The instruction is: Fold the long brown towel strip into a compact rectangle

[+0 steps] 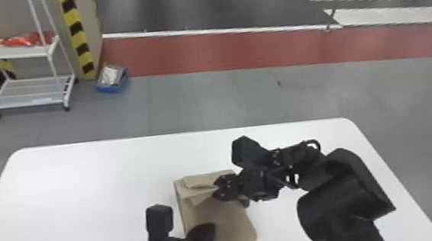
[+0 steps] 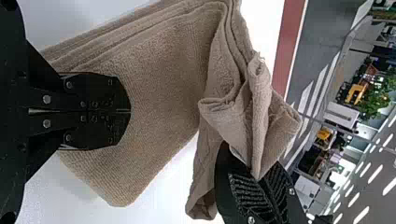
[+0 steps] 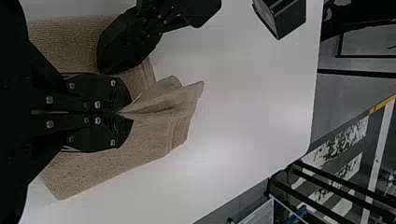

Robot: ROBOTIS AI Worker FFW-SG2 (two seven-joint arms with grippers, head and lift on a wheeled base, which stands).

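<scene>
My right claw [image 3: 123, 113] is clamped on a puckered, raised fold of the towel [image 1: 225, 220]. My left claw [image 2: 125, 111] is closed over the nearer layers, nothing evident between its tips. Beneath us the towel lies layered on the tabletop [image 1: 98, 172]. I judge this to be a fold wanting tidying: I should press lightly with the left as anchor, ease the pinched cloth low and level, and match edges before letting go. Lifting high could drag the under-layers askew.
</scene>
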